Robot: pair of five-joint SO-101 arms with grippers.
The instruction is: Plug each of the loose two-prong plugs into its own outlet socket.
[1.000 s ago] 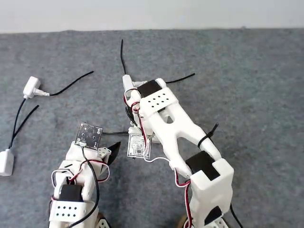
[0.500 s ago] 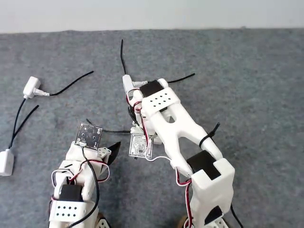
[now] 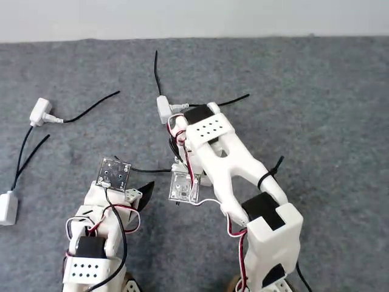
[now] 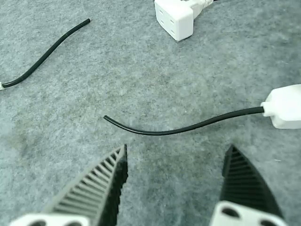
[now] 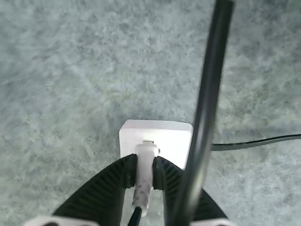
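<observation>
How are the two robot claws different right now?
The left gripper is open; the right gripper is shut. The left holds nothing; the right pinches a white plug by a white socket. Both have black fingers.

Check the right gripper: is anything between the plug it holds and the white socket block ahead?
Nothing visible does. The plug, pinched in the right gripper, has its tip right at the face of the white socket block. The black cable passes to one side of the plug, not across its tip.
</observation>
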